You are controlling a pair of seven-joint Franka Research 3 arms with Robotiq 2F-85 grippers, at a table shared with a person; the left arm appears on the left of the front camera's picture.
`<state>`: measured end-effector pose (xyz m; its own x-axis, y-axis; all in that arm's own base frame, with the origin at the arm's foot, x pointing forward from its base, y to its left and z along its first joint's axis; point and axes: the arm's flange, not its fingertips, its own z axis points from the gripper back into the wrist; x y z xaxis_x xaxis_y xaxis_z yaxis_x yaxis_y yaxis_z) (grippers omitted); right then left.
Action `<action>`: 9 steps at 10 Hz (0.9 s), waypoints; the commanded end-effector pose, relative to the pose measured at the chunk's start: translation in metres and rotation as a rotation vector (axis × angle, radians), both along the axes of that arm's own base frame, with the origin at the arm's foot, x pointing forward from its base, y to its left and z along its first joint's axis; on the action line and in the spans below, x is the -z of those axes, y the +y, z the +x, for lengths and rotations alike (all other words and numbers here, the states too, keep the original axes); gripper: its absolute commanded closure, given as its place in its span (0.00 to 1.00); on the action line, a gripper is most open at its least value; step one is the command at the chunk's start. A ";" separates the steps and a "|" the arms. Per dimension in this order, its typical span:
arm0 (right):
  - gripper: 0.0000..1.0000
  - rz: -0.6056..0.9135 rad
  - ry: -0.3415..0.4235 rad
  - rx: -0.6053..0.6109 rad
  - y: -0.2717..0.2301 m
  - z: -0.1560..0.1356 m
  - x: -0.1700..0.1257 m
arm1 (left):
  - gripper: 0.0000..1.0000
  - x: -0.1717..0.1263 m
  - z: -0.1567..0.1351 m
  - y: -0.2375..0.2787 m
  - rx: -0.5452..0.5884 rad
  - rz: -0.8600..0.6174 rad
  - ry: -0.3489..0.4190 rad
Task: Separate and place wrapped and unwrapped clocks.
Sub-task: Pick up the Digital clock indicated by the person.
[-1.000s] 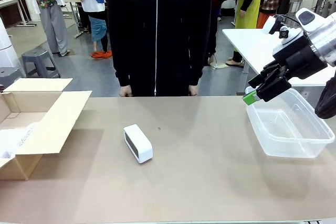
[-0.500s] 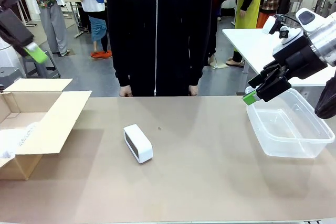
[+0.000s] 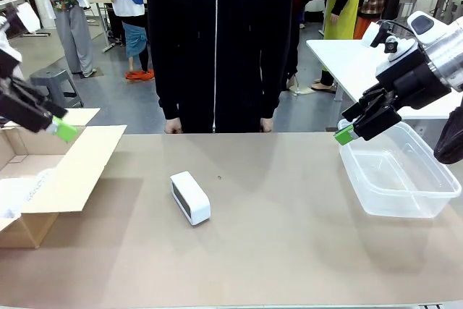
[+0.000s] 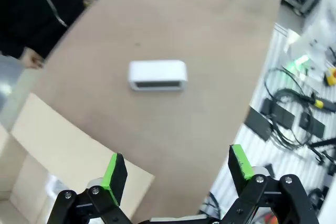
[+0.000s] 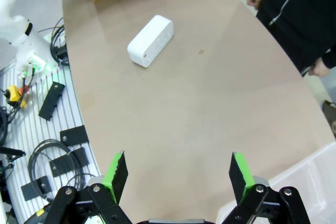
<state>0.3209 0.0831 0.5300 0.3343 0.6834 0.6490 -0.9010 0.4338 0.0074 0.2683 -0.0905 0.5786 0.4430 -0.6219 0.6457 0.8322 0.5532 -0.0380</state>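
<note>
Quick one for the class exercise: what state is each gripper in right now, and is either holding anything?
Left gripper: open, holding nothing.
Right gripper: open, holding nothing.

No readable writing
Faint grey marks on the white wrapping (image 3: pixel 14 200) inside the cardboard box (image 3: pixel 79 164) are too small to make out.
</note>
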 end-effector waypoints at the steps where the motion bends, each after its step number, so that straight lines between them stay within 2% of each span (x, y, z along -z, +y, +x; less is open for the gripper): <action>1: 0.00 0.029 0.007 -0.013 0.002 0.001 0.001 | 0.00 0.031 -0.007 -0.005 -0.048 -0.005 -0.089; 2: 0.00 0.029 0.007 -0.013 0.002 0.001 0.001 | 0.00 0.036 -0.008 -0.007 -0.039 -0.006 -0.051; 5: 0.00 0.029 0.007 -0.013 0.002 0.001 0.001 | 0.00 0.033 0.000 0.004 -0.082 0.007 -0.042; 6: 0.00 0.029 0.007 -0.013 0.002 0.001 0.001 | 0.00 0.027 0.003 0.004 -0.038 0.026 -0.044; 7: 0.00 0.029 0.007 -0.013 0.002 0.001 0.001 | 0.00 -0.001 0.019 0.000 -0.056 -0.003 -0.050; 9: 0.00 0.029 0.007 -0.013 0.002 0.001 0.001 | 0.00 -0.001 0.019 0.000 -0.056 -0.003 -0.050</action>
